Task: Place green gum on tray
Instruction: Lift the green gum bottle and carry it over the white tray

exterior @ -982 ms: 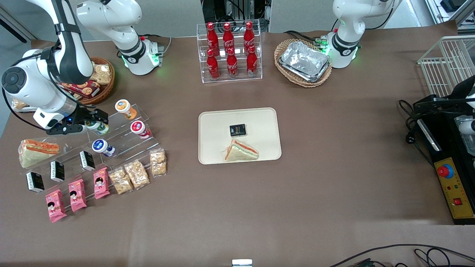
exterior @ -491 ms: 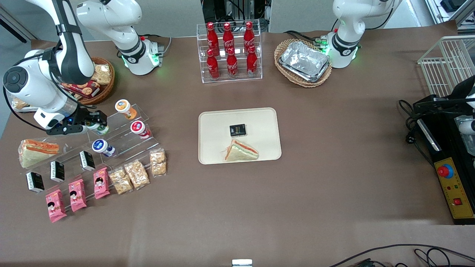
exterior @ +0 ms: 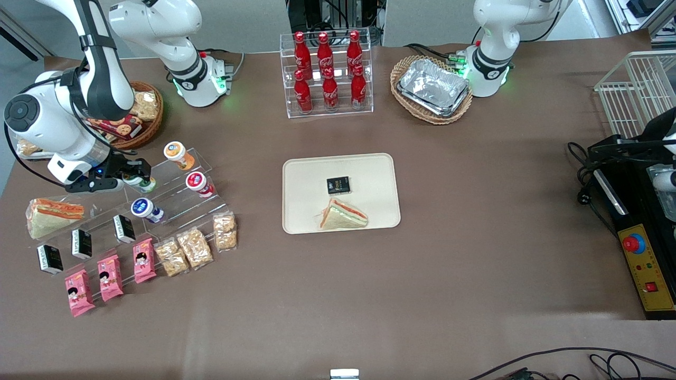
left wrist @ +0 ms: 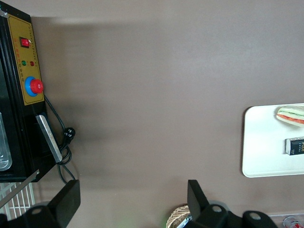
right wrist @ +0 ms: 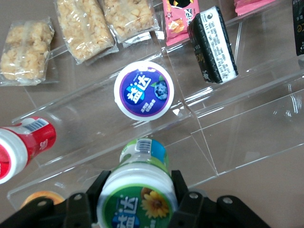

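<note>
The pincer is sitting at the clear stepped rack, toward the working arm's end of the surface, and its two fingers are pressing on both sides of the green gum, just under the green-rimmed lid. So it is closed on the bottle. In the front view the pincer and the green gum are showing on an upper step of the rack, and I cannot tell if the bottle is lifted or is resting on the step.

The bottle is looking small, light and stiff, made of hard plastic with a glossy label, so I am thinking it can slip or turn between the fingers if the grip is weak. Its round body is the good place to take it, across the middle and close under the lid, as the pincer is doing. It does not look fragile.

Around it, the blue-lidded bottle is standing one step nearer to the front camera, the red-lidded bottle is standing beside it, and a black packet is leaning near. These neighbours are close, so a straight lift is seeming safer.

The tray is lying well apart, in the middle of the surface, carrying a sandwich and a small black packet, with bare area around them.
</note>
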Motion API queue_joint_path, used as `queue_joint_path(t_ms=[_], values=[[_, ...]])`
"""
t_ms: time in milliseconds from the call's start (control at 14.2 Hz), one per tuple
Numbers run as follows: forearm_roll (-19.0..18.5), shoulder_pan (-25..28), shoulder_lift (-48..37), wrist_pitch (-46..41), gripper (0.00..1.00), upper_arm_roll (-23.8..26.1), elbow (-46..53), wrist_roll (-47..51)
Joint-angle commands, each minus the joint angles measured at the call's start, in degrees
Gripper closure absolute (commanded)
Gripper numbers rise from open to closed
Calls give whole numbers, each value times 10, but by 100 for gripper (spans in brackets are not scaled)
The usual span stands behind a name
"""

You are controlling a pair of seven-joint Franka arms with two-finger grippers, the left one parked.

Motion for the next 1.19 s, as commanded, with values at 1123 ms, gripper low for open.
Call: queue_joint_path(t_ms=[1123], values=[[96, 5, -40, -417, 50, 164, 311, 220]])
